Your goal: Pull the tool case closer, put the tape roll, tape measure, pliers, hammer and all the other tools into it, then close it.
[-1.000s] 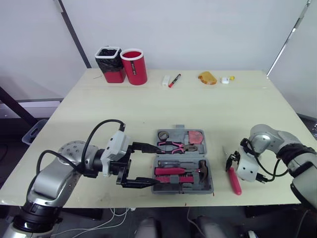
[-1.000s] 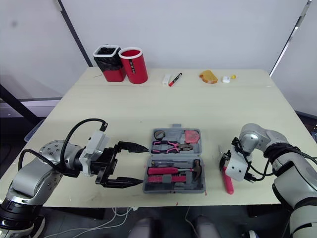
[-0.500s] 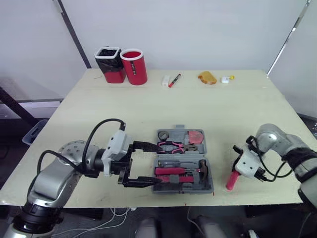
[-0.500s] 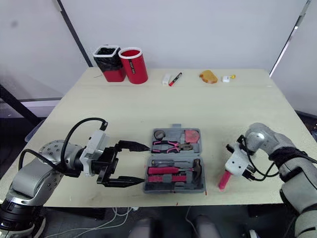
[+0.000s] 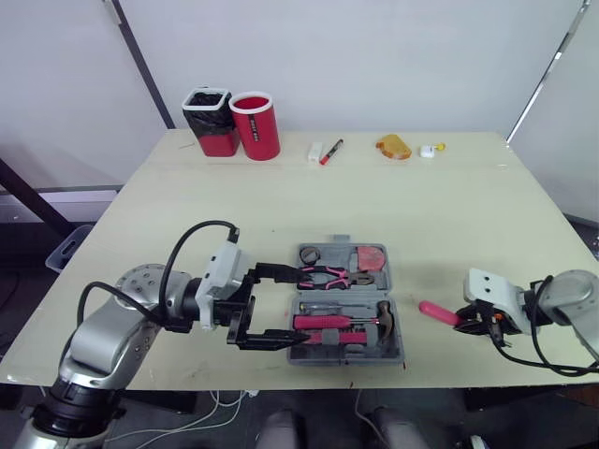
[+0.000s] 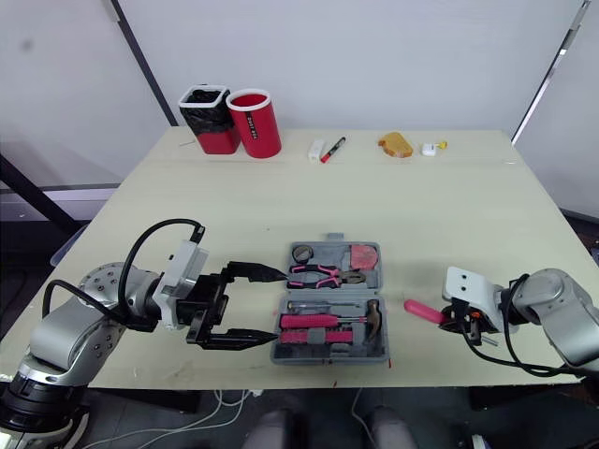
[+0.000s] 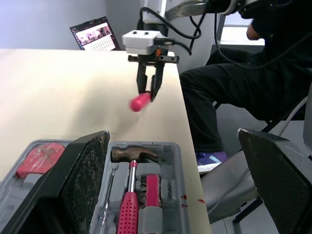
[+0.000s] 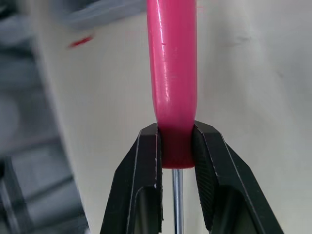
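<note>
left gripper (image 5: 294,306) gapes wide at the left edge of the tool case (image 5: 394,352), one finger beside each half, waiting still well above the desk (image 5: 374,206). pliers (image 5: 328,277) and hammer (image 5: 381,316) lie in their moulded slots. further right, near the case but apart from it, the right gripper (image 5: 468,322) pinches the pink screwdriver (image 5: 437,312) where handle meets shaft, handle aimed at the case, likely to carry it in.

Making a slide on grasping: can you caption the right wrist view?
Right claw shut on the pink handle of a screwdriver, metal shaft behind, table beyond.
</note>
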Robot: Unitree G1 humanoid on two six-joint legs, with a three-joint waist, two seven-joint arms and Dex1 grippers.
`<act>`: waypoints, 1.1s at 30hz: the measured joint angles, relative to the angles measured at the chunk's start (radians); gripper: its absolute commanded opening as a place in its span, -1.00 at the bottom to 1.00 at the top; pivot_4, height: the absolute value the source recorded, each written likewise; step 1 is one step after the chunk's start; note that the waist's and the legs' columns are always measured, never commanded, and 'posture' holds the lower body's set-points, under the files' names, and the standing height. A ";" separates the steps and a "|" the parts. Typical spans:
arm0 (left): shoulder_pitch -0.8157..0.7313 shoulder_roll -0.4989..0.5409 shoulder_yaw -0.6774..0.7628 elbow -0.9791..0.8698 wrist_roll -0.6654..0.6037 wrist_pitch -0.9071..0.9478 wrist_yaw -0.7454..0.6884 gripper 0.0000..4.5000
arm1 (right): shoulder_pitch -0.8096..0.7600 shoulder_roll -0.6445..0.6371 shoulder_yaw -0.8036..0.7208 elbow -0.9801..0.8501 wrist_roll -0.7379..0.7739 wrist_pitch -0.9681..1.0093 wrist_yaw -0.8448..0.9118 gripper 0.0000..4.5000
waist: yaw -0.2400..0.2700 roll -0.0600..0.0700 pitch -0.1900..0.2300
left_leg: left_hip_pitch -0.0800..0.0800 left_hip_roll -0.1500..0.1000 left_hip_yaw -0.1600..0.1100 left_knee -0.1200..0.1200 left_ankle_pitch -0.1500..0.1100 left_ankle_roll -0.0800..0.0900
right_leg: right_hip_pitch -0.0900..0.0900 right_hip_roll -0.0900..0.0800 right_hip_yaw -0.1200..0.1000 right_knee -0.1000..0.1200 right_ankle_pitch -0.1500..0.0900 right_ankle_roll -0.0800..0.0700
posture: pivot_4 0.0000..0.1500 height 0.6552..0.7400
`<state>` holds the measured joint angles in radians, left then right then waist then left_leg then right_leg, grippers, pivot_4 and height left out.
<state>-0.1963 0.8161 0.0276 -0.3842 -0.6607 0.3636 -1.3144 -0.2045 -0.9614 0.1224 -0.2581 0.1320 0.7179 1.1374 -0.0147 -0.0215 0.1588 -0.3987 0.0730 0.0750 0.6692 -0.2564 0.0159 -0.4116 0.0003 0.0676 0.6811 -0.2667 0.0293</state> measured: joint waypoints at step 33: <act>0.005 -0.017 -0.004 0.101 0.049 -0.112 -0.098 1.00 | 0.081 0.712 -0.372 -0.239 0.019 0.543 -0.764 0.99 | -0.004 -0.001 0.000 | -0.004 0.000 -0.002 -0.003 0.000 0.000 | -0.003 0.001 -0.001 -0.002 -0.001 0.002 | 1.00 1.00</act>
<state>-0.1912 0.7992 0.0232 -0.2828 -0.6116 0.2513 -1.4129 -0.1236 -0.2493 -0.2500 -0.4966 0.1507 1.2611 0.3738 -0.0191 -0.0221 0.1584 -0.4025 0.0726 0.0728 0.6661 -0.2565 0.0160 -0.4142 0.0012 0.0663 0.6788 -0.2676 0.0308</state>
